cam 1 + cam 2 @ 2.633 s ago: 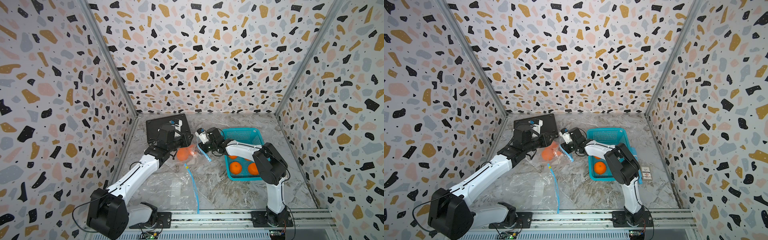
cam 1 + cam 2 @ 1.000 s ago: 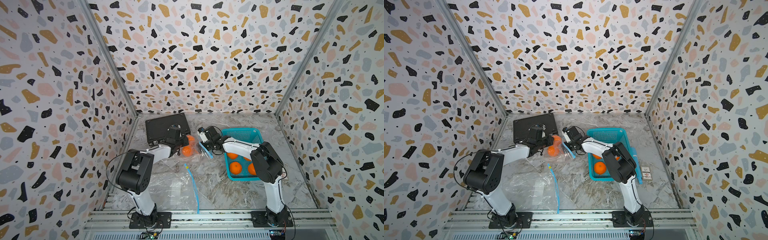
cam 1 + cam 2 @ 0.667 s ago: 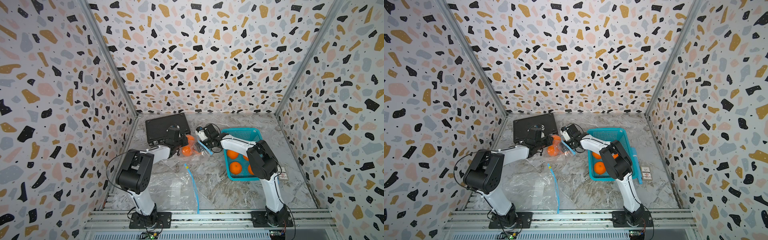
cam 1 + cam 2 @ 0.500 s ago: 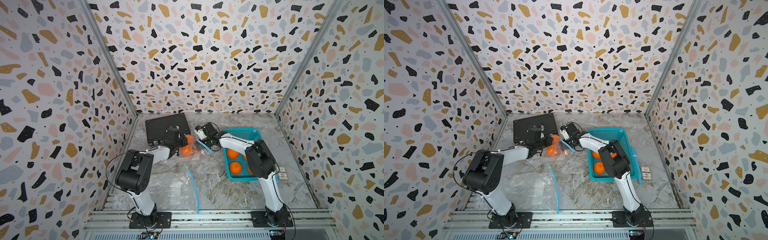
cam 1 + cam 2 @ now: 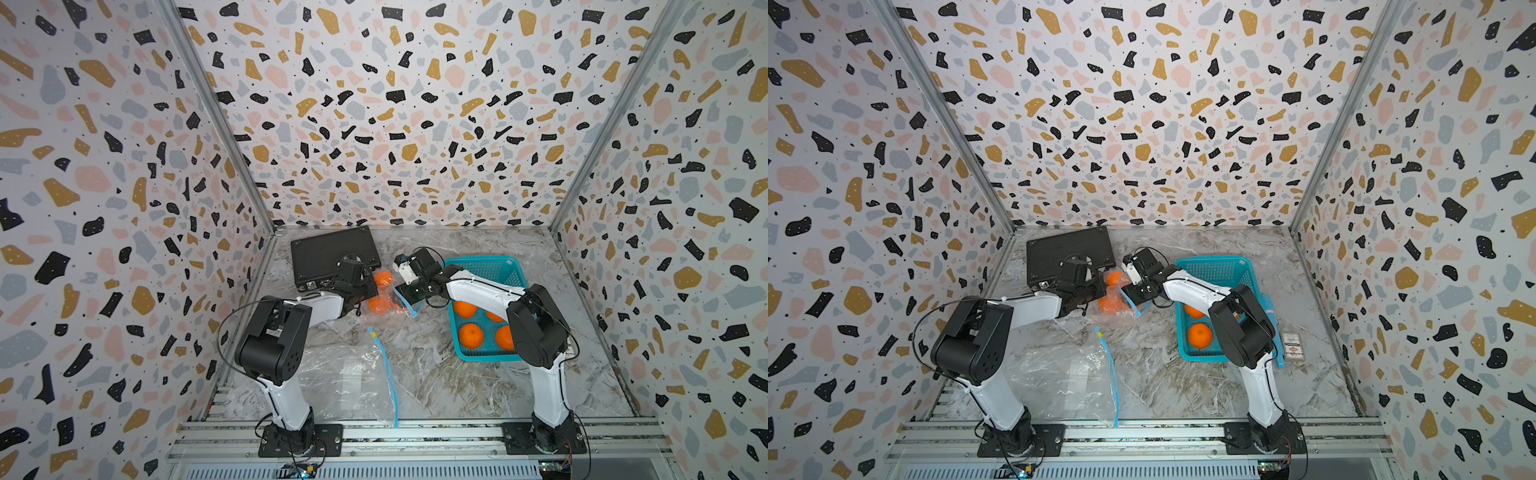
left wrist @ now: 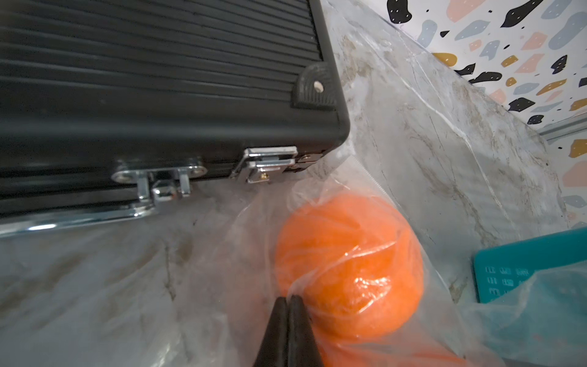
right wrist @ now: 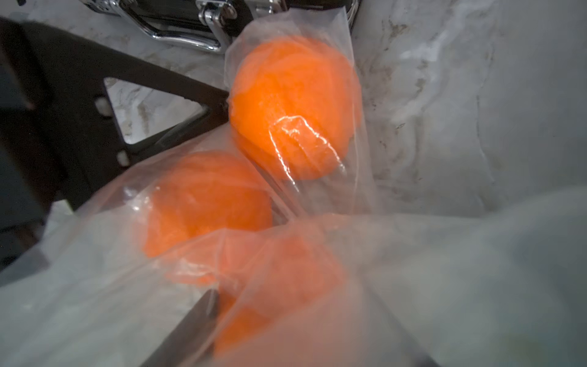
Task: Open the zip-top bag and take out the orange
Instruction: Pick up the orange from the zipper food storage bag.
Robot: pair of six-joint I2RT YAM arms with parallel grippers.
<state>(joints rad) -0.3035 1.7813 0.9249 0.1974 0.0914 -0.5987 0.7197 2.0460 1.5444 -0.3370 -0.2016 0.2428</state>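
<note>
left wrist view, lower center: left tool pinched shut on crinkly clear zip-top bag beside round orange. top views hide the pinch; right tool state unclear.

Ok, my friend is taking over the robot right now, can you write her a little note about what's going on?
Left gripper: shut, pinching the zip-top bag film beside an orange, near the black case.
Right gripper: at the bag's blue zip edge; open or gripping, cannot tell.
Things: at least two bagged oranges; more lie in the teal basket.
Done: bag pinned.
Left: make sure the mouth is open, lift one orange out.
</note>
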